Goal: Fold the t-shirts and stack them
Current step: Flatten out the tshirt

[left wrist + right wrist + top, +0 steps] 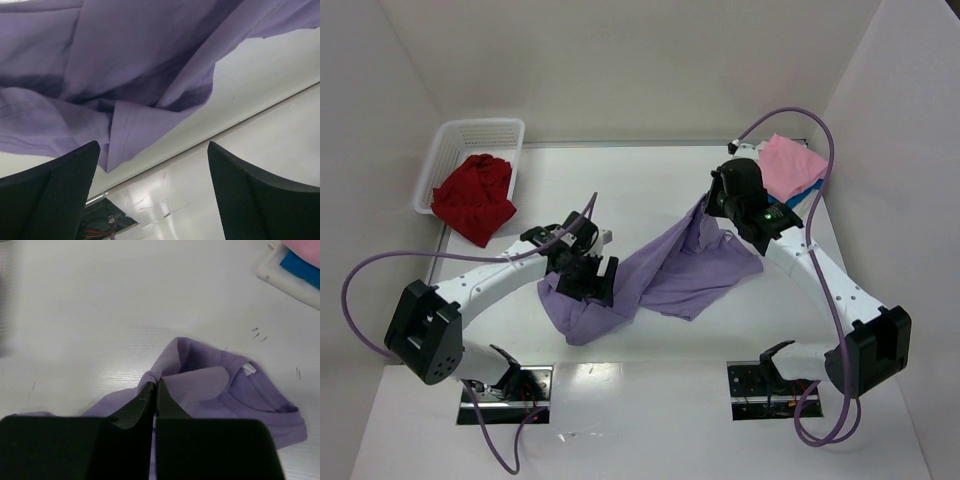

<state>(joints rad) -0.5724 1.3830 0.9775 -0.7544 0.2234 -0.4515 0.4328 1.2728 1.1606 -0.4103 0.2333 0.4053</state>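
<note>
At table centre: purple shirt (680, 270) strung along the 8-to-2 o'clock line. Clamped tight at the 2 o'clock end by right gripper (708, 208). Nearer the slack 8 o'clock end: left gripper (588, 280), jaws spread, holding nothing.

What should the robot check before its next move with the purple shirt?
1. Right gripper shut on the lavender shirt: ok, it pinches a fold.
2. Left gripper open: ok, jaws wide, gripping nothing.
3. Lavender shirt flat on the table: not ok, bunched, one end held up.
4. Shirt hem lined up inside the left gripper's jaws: cannot tell.
5. Pink shirt stacked on the blue shirt: ok, far right.
6. Red shirt folded: not ok, crumpled and spilling from the white basket.
</note>
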